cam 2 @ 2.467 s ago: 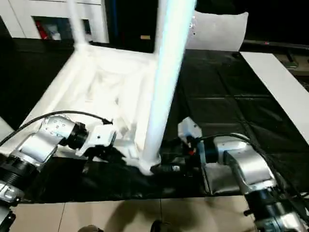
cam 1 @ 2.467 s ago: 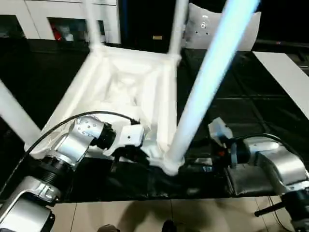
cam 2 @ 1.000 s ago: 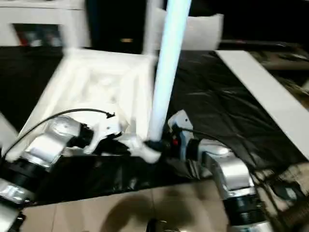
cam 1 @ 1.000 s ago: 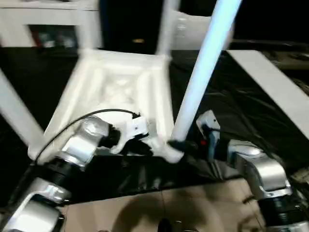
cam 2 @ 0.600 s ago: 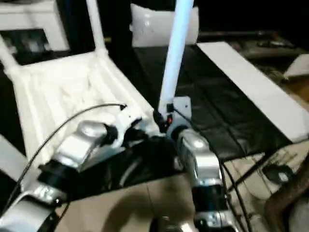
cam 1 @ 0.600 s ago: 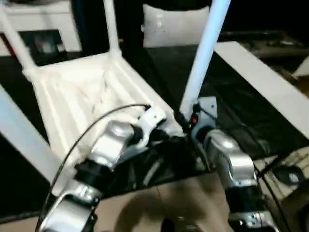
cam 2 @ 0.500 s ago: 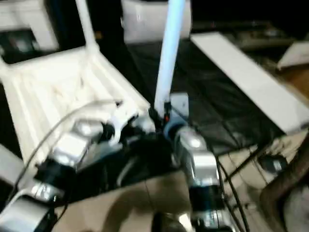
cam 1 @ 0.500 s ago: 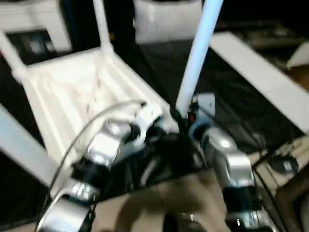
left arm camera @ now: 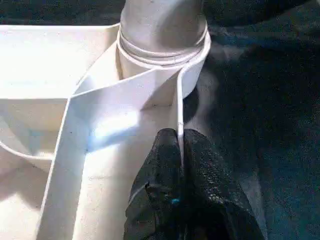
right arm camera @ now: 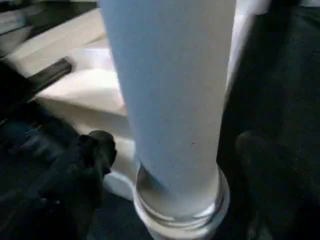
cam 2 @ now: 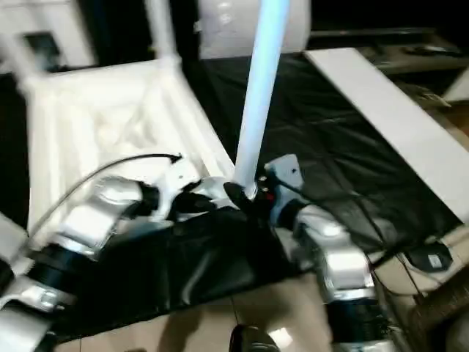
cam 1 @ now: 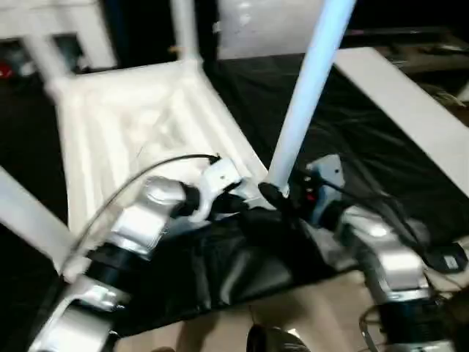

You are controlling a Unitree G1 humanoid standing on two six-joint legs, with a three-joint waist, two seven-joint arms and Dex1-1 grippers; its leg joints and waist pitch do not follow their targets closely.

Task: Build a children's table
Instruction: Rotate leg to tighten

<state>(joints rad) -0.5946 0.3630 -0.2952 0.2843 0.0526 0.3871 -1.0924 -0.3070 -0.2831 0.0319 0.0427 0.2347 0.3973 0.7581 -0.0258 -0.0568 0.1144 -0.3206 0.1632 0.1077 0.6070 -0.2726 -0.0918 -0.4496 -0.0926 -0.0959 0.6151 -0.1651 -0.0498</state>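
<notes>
The children's table lies upside down on black cloth, its ribbed white top [cam 1: 132, 125] facing up and its legs standing in the corner sockets. The nearest leg [cam 1: 308, 95] rises from the socket [left arm camera: 162, 45] at the near corner. My left gripper [left arm camera: 180, 147] is shut on the thin rim wall of the top, right beside that socket. My right gripper [right arm camera: 175, 150] is open around the foot of this leg [right arm camera: 170, 100], one finger [right arm camera: 95, 150] on each side and both apart from the tube. Two more legs [cam 1: 183, 29] stand at the far corners.
A white-grey cushion [cam 1: 264, 22] stands at the back. A flat white board [cam 1: 396, 103] lies along the right side of the black cloth [cam 2: 344, 169]. Cables and a small dark device [cam 1: 447, 258] lie on the floor at the right. White cabinets [cam 1: 29, 22] stand far left.
My right gripper's fingers have spread apart and come off the foot of the near leg. The left gripper keeps its hold on the rim. The camera has swung about.
</notes>
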